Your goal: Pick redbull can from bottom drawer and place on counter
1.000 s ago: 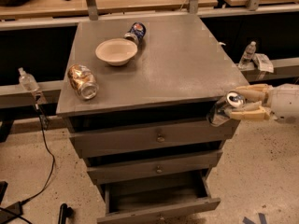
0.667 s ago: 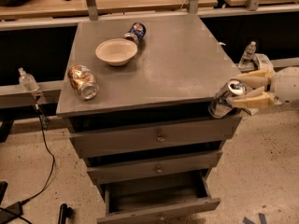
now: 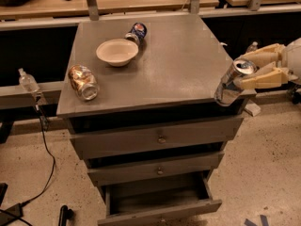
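Slim can [image 3: 227, 91]: silver-blue metal, shiny round top, tilted, at the right of the frame against the right front corner of the grey, faintly glossy surface [image 3: 178, 74], grasped by the cream hand [image 3: 242, 73]. Step in hand, likely: raise it above the edge, right it, set it down well inward. Bottom drawer [image 3: 160, 205] open, flat matte front. Also: round pale bowl [image 3: 117, 52], dented gold can [image 3: 83, 82].

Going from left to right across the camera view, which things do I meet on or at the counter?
Gold-brown can lying on its side → cream round bowl → blue can with round logo → slim blue-and-silver redbull can → beige hand gripping it, at the grey counter's right edge.
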Tool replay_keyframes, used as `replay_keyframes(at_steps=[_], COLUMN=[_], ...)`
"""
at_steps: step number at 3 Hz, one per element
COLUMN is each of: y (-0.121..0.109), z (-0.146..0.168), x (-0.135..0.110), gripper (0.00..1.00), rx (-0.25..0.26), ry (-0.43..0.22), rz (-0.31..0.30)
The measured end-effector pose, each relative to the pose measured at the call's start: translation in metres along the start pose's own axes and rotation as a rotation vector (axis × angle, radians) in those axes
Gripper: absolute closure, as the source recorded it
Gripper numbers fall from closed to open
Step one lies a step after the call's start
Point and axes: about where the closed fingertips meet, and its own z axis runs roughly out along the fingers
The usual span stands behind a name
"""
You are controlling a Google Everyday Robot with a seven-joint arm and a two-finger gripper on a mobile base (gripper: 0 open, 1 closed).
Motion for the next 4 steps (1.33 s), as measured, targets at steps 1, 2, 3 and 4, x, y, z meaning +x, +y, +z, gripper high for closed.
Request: replay_keyframes(at_steps=[1,2,3,4], y=[-0.006,-0.023,-0.037,-0.045], z=[0.009,0.035,0.061,0.085], x=[-0.01,-0.027,-0.039,-0.032], gripper=[1.0,1.0,1.0,1.0], rx=[-0.019,-0.072,-0.125,-0.158], ry=[0.0,0.011,0.032,0.047], rz=[0.008,0.027,0.051,0.12])
